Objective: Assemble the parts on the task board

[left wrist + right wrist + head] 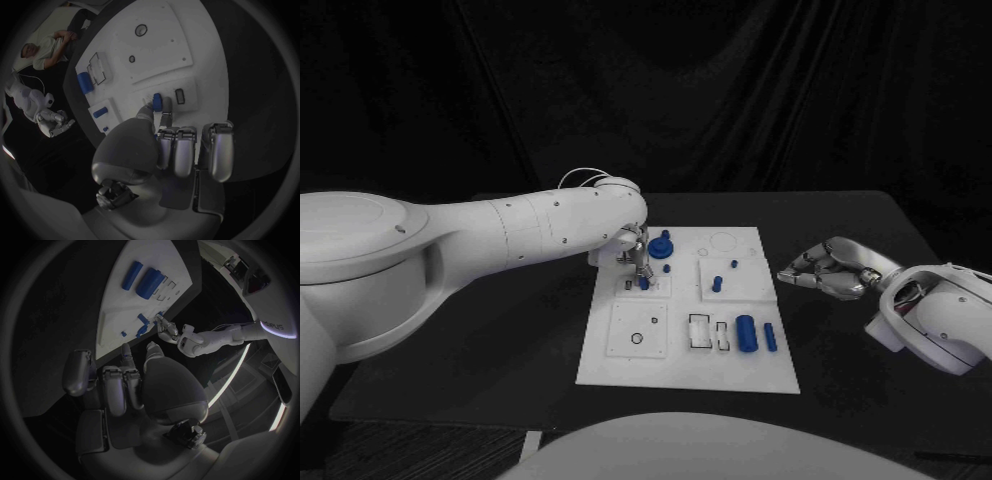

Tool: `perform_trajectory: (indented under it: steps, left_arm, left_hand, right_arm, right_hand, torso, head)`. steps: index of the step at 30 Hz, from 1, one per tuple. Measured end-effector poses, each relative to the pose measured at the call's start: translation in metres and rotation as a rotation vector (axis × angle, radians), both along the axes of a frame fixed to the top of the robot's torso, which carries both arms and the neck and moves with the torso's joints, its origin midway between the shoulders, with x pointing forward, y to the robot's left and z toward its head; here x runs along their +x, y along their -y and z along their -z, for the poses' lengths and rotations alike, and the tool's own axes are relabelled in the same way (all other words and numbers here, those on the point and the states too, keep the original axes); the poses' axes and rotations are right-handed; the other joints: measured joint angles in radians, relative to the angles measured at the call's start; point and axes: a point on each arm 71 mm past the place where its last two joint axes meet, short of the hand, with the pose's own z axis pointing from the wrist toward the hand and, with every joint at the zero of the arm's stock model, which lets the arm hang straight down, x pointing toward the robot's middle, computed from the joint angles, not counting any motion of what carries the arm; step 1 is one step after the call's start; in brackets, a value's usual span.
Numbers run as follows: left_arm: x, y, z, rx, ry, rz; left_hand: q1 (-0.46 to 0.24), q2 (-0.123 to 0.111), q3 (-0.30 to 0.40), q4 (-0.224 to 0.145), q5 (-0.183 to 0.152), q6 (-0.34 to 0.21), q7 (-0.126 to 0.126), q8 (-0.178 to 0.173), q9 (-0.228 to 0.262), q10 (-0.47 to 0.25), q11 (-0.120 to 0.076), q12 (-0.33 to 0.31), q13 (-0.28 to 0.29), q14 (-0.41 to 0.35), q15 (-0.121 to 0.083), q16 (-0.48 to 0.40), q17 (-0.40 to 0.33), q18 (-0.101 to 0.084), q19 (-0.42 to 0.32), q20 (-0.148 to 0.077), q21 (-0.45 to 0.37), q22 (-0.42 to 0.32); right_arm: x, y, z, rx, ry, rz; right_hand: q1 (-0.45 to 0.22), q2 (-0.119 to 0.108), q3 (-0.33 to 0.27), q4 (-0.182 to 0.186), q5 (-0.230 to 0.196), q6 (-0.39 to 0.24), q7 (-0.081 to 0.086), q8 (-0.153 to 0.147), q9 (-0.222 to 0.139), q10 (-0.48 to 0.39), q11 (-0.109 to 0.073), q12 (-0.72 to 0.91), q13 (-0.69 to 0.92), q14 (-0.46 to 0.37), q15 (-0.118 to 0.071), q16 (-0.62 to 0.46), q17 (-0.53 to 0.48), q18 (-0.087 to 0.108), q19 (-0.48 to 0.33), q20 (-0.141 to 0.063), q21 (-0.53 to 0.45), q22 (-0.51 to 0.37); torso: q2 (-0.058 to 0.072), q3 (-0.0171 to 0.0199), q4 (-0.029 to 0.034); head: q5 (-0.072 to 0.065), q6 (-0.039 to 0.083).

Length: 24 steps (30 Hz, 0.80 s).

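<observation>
Both hands are metallic silver with jointed fingers on smooth white arms. Nearest the robot, the task board (689,372) is a flat matte white plate lying in the middle of the black counter (488,340). At its near end sit a small oval ring outline, a pair of rectangular slots (708,333), and two blue cylinders lying side by side: a thick one (747,333) and a thin rod (770,337) just beside it.

Off the board's right edge, the right hand (824,268) hovers above the bare counter with its fingers curled inward and nothing in them.

Further up, a short blue peg (717,283) lies near the board's middle, with two tiny blue studs close by. The left hand (633,251) reaches over the board's far left part; its thumb and a finger pinch a small blue part (157,101) that stands at a pocket of the board, while the other fingers (177,150) are folded back. The left wrist view shows a dark slot (180,95) just beside that part. A larger blue round-knobbed piece (661,245) stands touching or just beside the left hand's fingers; which, I cannot tell. Faint circular outlines (724,243) mark the far right corner, and black drapery hangs beyond.
</observation>
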Motion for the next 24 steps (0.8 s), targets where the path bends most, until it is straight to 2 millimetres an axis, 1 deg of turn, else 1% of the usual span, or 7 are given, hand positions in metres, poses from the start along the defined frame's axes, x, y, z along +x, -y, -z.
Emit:
perform_trajectory:
  steps: [5, 7, 8, 10, 13, 16, 24]
  left_arm:
    - [0.000, 0.000, 0.000, -0.006, 0.006, -0.002]
    - [-0.001, 0.000, 0.000, -0.010, 0.011, -0.005]
    - [-0.001, 0.000, 0.000, -0.012, 0.014, -0.007]
    - [-0.003, -0.001, 0.000, -0.016, 0.021, -0.011]
    - [-0.004, -0.003, 0.000, -0.024, 0.033, -0.019]
    - [-0.005, -0.005, -0.001, -0.033, 0.049, -0.030]
    - [-0.009, -0.012, -0.003, -0.060, 0.088, -0.059]
  left_hand:
    - [0.009, -0.009, 0.016, -0.008, 0.000, 0.005, -0.005, 0.000, 0.002, -0.001, -0.005, 0.000, 0.000, 0.000, 0.000, 0.000, 0.000, 0.000, 0.000, 0.000, 0.000, 0.000]
    - [0.009, -0.009, 0.023, -0.003, -0.011, 0.008, -0.003, 0.000, 0.003, -0.001, -0.005, 0.000, 0.000, 0.000, 0.000, 0.000, 0.000, 0.000, 0.000, 0.000, 0.000, 0.000]
    - [0.009, -0.009, 0.026, -0.007, -0.017, 0.009, -0.002, 0.001, 0.004, -0.001, -0.005, 0.000, 0.000, 0.000, 0.000, 0.000, 0.000, 0.000, 0.000, 0.000, 0.000, 0.000]
    - [0.010, -0.010, 0.034, -0.009, -0.018, 0.011, -0.004, 0.004, 0.005, -0.001, -0.005, 0.000, 0.000, 0.002, -0.002, 0.000, 0.000, 0.000, -0.002, -0.002, 0.000, 0.000]
    - [0.018, -0.019, 0.052, -0.019, -0.018, 0.016, -0.009, 0.008, 0.007, -0.002, -0.006, 0.000, -0.004, 0.001, -0.007, 0.000, 0.000, 0.000, -0.004, -0.004, 0.000, 0.000]
    - [0.026, -0.026, 0.070, -0.031, -0.020, 0.018, -0.011, 0.014, 0.010, -0.005, -0.009, 0.000, -0.004, 0.000, -0.008, 0.000, 0.000, 0.000, 0.000, -0.008, 0.000, 0.000]
    - [0.036, -0.037, 0.079, -0.025, -0.007, 0.024, -0.016, 0.024, 0.022, -0.005, -0.009, -0.001, -0.002, 0.003, -0.012, 0.000, 0.000, 0.000, -0.004, -0.011, 0.000, 0.000]
  right_arm:
    - [0.000, 0.000, 0.000, 0.000, 0.000, 0.000]
    - [0.000, 0.000, 0.000, 0.000, 0.000, 0.000]
    - [0.000, 0.000, 0.000, 0.000, 0.000, 0.001]
    - [0.000, 0.000, 0.000, -0.001, 0.000, 0.001]
    - [0.000, 0.001, 0.000, -0.001, -0.001, 0.002]
    - [0.000, 0.001, 0.000, -0.001, -0.001, 0.003]
    - [0.000, 0.001, 0.000, -0.003, -0.002, 0.005]
  right_hand:
    - [0.000, 0.000, 0.000, 0.000, 0.000, 0.000, 0.000, 0.001, 0.000, 0.000, 0.000, 0.000, 0.000, 0.000, 0.000, 0.000, 0.000, 0.001, 0.000, 0.000, 0.000, 0.000]
    - [0.002, 0.002, 0.000, 0.000, 0.000, 0.000, 0.000, 0.004, 0.000, 0.000, 0.000, 0.000, 0.000, 0.000, 0.000, 0.000, 0.000, 0.016, 0.000, 0.000, 0.000, 0.000]
    - [0.003, 0.003, 0.000, 0.000, 0.000, 0.000, 0.000, 0.004, 0.000, 0.000, 0.000, 0.002, 0.000, 0.000, 0.000, 0.000, 0.000, 0.016, 0.000, 0.000, -0.004, 0.000]
    - [0.004, 0.004, 0.000, 0.000, 0.000, 0.000, 0.000, 0.004, 0.000, 0.000, 0.000, 0.003, 0.001, 0.000, 0.000, 0.000, 0.000, 0.016, -0.002, -0.002, -0.005, 0.000]
    - [0.004, 0.004, 0.000, 0.000, 0.003, 0.000, 0.000, 0.004, 0.000, 0.000, 0.000, 0.003, 0.001, 0.000, 0.000, 0.000, 0.000, 0.016, -0.004, -0.004, -0.009, 0.000]
    - [0.008, 0.000, 0.000, 0.000, 0.004, 0.000, 0.000, 0.004, 0.000, 0.000, 0.000, 0.003, 0.000, 0.000, 0.000, 0.000, 0.000, 0.016, -0.007, 0.000, -0.015, 0.000]
    - [0.008, 0.000, 0.000, 0.000, 0.008, 0.000, 0.000, 0.004, 0.000, 0.000, 0.000, 0.003, 0.000, 0.000, 0.000, -0.004, 0.000, 0.016, -0.011, -0.004, -0.025, 0.000]
  torso:
    - [0.000, 0.0000, 0.0000]
    - [0.000, 0.0000, 0.0000]
    - [0.000, 0.0000, 0.0000]
    - [0.000, 0.0000, 0.0000]
    - [0.000, -0.0001, 0.0000]
    - [0.000, -0.0002, 0.0000]
    - [-0.001, -0.0002, 0.0000]
  head:
    - [0.001, 0.000]
    - [0.001, 0.000]
    - [0.001, 0.000]
    - [0.001, 0.000]
    - [0.002, 0.000]
    - [0.003, 0.000]
    - [0.001, 0.000]
